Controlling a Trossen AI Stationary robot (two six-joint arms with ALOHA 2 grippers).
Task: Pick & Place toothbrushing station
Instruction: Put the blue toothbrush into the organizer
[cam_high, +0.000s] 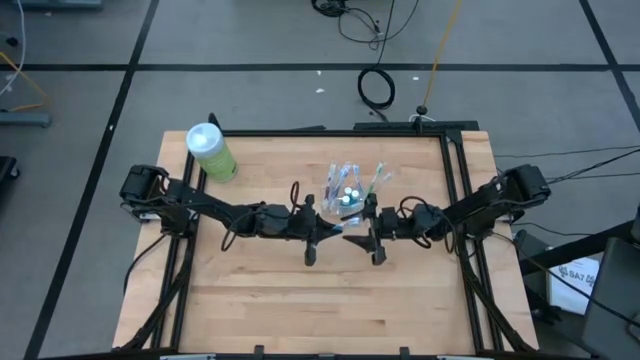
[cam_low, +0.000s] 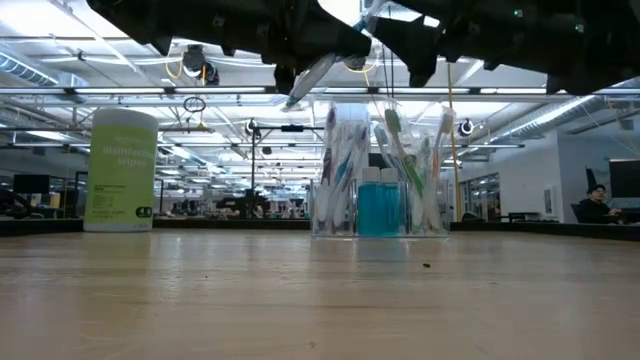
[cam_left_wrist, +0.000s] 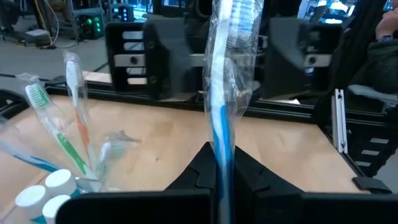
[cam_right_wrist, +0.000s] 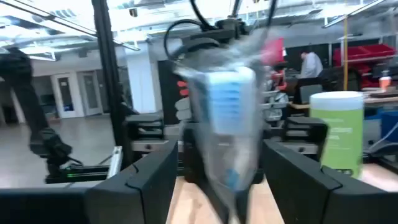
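I have the left tool (cam_left_wrist: 224, 177) clenched on a wrapped blue toothbrush (cam_left_wrist: 227, 81), held at a slant in its clear sleeve, bristle end up, the handle pinched between my fingers. In the high view this tool (cam_high: 312, 238) sits near the middle of the table (cam_high: 260, 310), just beside the clear cup (cam_high: 347, 190) on its near side. The cup stands upright toward the far edge, already crowded with toothbrushes and the small teal tubes (cam_low: 378, 208); their white caps show in my left wrist view.

The right tool (cam_high: 377, 240) hovers on the cup's other side. Its wrist view shows the same wrapped blue-headed brush (cam_right_wrist: 227, 118) between widely spread fingers (cam_right_wrist: 140, 180). The brush is blurred, and that tool merely frames it, not yet gripping it.

My judgement of the step: close the right tool on the head end of the brush that the left holds. To do it well, I would keep the brush still and aim to have its head between the right fingers. I would close slowly, since the loose sleeve may snag on the fingers. The cup looks light, so a sideways nudge could tip it. I would let go with the left only once the right tool has a firm grip. The green canister (cam_high: 211, 152) stands well apart at the far left and is no obstacle.
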